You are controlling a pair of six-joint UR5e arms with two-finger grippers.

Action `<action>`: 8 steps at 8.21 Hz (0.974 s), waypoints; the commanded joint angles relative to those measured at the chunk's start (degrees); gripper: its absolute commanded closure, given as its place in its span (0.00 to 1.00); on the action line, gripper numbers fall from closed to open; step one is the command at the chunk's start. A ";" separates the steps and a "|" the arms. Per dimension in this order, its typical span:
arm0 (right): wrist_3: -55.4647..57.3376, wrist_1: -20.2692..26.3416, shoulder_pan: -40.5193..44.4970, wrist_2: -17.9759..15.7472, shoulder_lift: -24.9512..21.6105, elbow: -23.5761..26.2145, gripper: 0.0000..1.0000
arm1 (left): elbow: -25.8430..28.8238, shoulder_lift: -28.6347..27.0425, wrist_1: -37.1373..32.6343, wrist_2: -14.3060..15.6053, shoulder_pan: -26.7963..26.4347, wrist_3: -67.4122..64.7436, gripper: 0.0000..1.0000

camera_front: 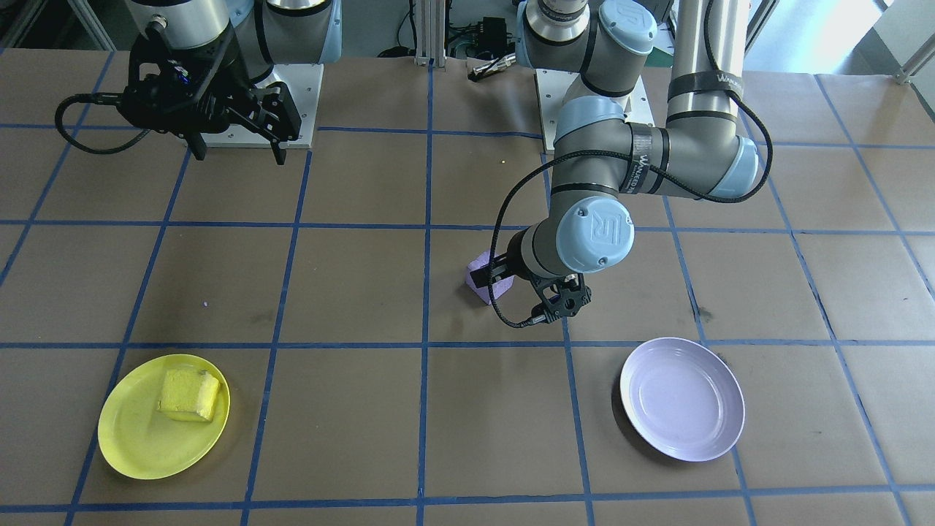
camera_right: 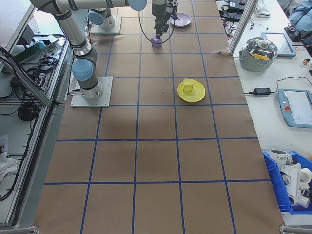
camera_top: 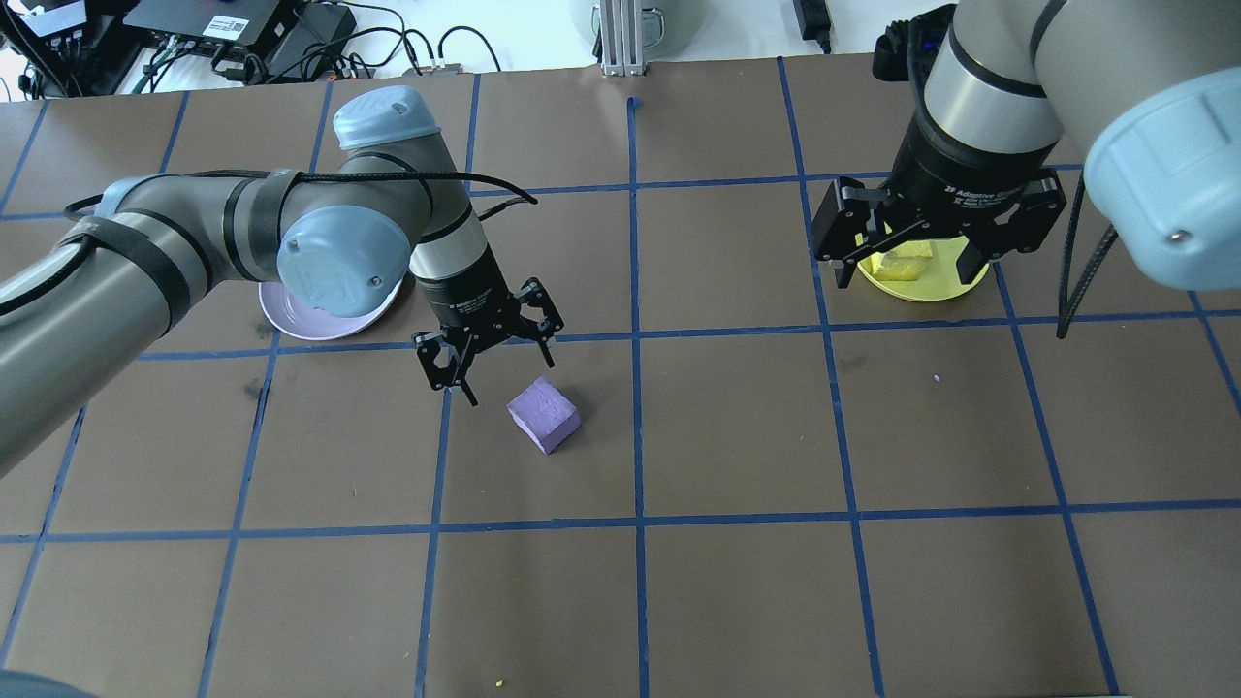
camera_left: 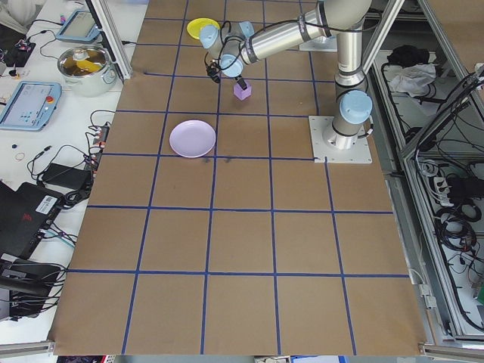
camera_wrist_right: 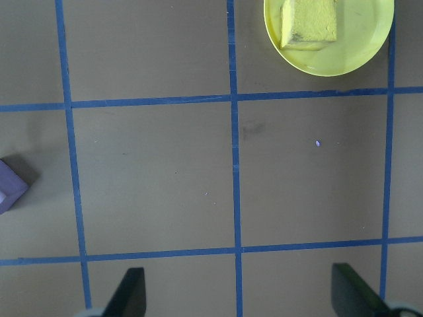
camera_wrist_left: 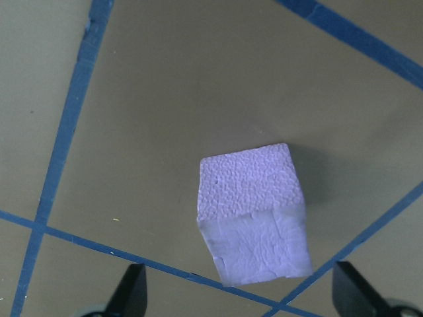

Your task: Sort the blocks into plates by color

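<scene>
You see the left pincer (camera_top: 493, 355) spread open just above the purple block (camera_top: 544, 414) at mid-frame on the worktop (camera_top: 737, 436), the right pincer (camera_top: 919, 254) open too, the yellow block (camera_front: 188, 395) on its plate (camera_front: 139, 438).

The left arm reaches out low over the table's middle, its forearm lying nearly level and its wrist bent so that the left gripper (camera_top: 493, 357) points downward. The two fingers are spread wide apart and grip nothing; their black tips show at the bottom corners of the left wrist view. The right arm is drawn back near its base, held high. The right gripper (camera_top: 923, 254) hangs from it pointing straight down, fingers also spread wide and holding nothing.
</scene>
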 commanded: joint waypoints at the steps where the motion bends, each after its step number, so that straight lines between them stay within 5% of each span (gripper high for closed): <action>1: -0.04 -0.68 0.00 0.10 0.15 0.08 0.00 | 0.02 -2.06 0.16 -0.25 -0.04 0.03 0.00; 5: 0.04 -0.95 -0.01 0.36 0.15 0.08 0.00 | -0.16 -5.15 1.92 -2.80 -0.39 -0.23 0.01; 7: -0.05 -0.77 -0.18 0.27 -0.55 0.08 0.00 | -0.16 -5.50 1.74 -2.89 -0.39 0.64 0.34; 8: -0.05 -0.51 -0.01 0.19 -0.64 0.17 0.00 | -0.07 -5.50 1.83 -2.89 -0.31 3.17 0.78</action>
